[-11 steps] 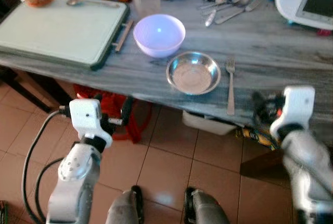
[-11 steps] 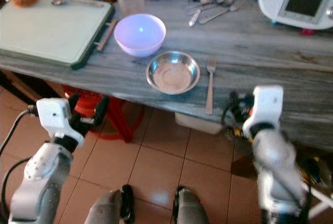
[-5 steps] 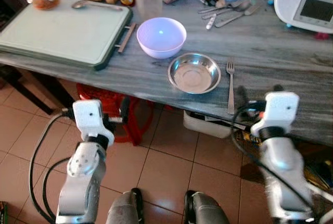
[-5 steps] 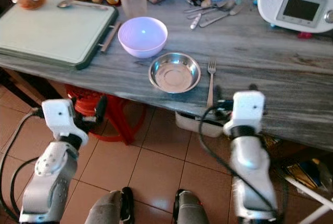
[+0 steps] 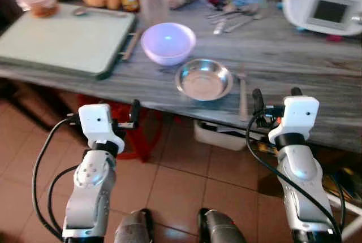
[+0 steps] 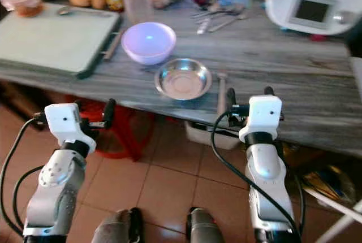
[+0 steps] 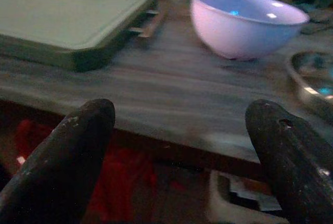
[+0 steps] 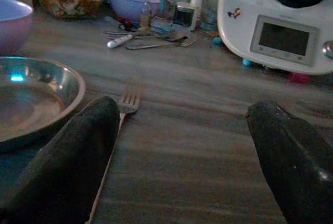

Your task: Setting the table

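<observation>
Grey wood table (image 5: 294, 56) runs across the top of the head view, and on it the fork (image 5: 242, 93) lies just above and a little left of your right gripper (image 5: 274, 97), its long side pointing from the near edge toward the top of the frame, tines on the far end. Your right gripper is the nearer one; its fingers are spread wide and hold nothing, and so are those of your left gripper (image 5: 134, 113), lower left, off the table. Just left of the fork sits an empty steel bowl (image 5: 203, 79), with an empty purple bowl (image 5: 168, 42) up and left of that.
</observation>
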Available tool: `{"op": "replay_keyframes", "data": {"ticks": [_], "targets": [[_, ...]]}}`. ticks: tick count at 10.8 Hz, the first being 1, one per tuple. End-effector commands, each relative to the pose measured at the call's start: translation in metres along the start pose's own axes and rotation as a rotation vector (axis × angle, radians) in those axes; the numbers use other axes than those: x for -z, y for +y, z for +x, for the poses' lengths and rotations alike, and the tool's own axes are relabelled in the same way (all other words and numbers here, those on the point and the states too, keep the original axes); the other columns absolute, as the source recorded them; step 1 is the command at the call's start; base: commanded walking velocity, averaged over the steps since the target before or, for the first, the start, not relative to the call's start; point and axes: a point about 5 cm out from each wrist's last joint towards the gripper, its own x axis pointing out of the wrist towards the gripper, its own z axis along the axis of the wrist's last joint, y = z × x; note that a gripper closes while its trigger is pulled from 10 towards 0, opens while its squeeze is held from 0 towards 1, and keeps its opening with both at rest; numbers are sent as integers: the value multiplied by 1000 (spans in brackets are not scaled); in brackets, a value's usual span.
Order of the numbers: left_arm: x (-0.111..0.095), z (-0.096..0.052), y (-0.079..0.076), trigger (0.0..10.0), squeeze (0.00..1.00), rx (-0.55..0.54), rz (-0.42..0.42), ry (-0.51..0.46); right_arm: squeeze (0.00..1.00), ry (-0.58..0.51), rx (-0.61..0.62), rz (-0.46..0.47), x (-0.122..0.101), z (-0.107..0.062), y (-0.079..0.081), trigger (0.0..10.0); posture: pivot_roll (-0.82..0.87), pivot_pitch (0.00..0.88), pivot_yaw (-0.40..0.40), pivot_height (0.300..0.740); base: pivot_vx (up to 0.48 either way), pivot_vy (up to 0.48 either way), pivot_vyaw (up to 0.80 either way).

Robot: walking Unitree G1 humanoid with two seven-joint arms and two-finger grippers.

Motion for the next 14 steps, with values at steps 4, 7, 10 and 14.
{"op": "replay_keyframes", "data": {"ticks": [4,7,10,14], "targets": [[3,-1,3,10000,0,-28,5,2,0,-10,-28,11,0,5,3,10000,-24,119,-5,740,-252,0,0],[4,0,2,10000,0,-27,4,1,0,-7,-24,8,0,5,1,10000,-29,120,-6,740,-259,0,0],[4,1,3,10000,0,-28,5,2,0,-4,-27,13,1,7,3,10000,-25,120,-5,740,-256,0,-446],[5,-1,3,10000,0,-27,5,2,0,-4,-41,20,1,8,6,10000,-22,123,-7,740,-258,0,-577]]}}
